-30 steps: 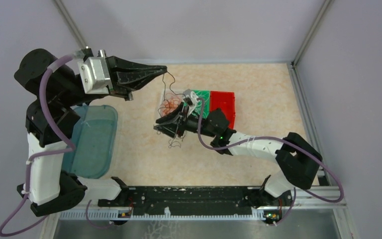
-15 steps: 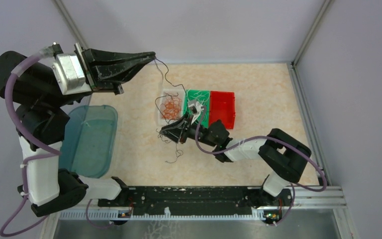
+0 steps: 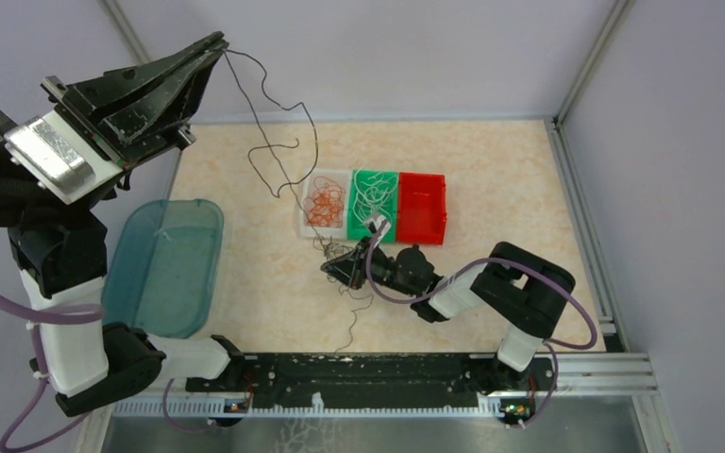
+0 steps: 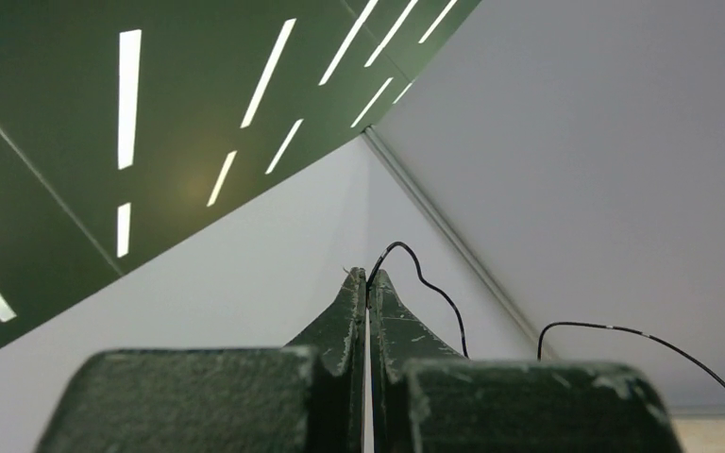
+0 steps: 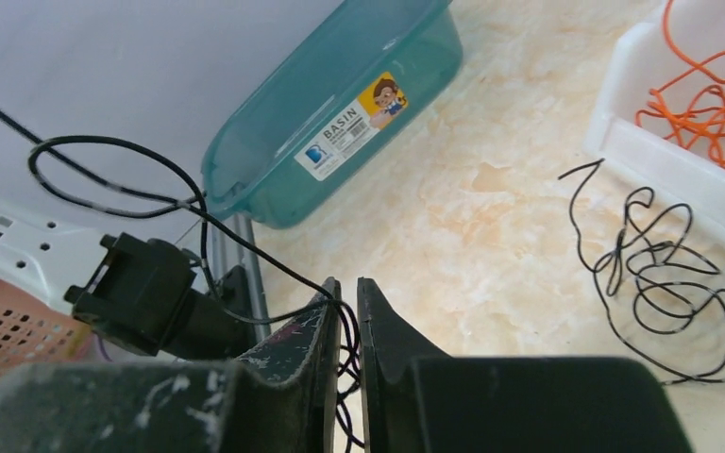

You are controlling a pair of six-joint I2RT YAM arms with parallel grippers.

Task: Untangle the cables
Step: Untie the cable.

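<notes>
Beige marbled tabletop filled the booth floor, but the left wrist view caught only walls, ceiling lights and a sliver of it. From above, the right gripper was a dark shape merged with dark wire, its fingertips hard to make out. Its own camera showed the jaws at a narrow slit with black strands running through; whether they were pinched could not be told. The left gripper was clamped tight partway along a black cable, whose lower end was lost in the knot by the right gripper.

A second before, the left gripper had hung high up near the far edge of the white bin; it had since risen toward the far left corner, drawing the cable into a long wavy line. The right gripper had pulled back from over the bins toward the near edge and narrowed.

Orange cables lay in the white bin and white cables in the green bin, with a red bin touching it. A loose black tangle lay just before the white bin. A teal basin sat by the left edge.
</notes>
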